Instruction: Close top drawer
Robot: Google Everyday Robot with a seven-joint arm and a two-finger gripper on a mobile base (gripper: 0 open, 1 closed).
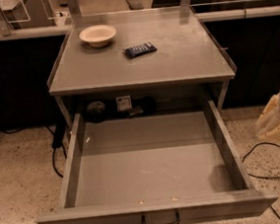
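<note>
plainly, the top drawer is standing fully out from the bench, all the closing remaining, while the tool is hovering right of the bench, grip state impossible to tell.

Cream, white-capped gripper (at right edge)

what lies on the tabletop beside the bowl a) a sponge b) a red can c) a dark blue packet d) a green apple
c: a dark blue packet lies right of the bowl on the tabletop; the top drawer is open and the gripper is at the right edge, apart from it.
</note>
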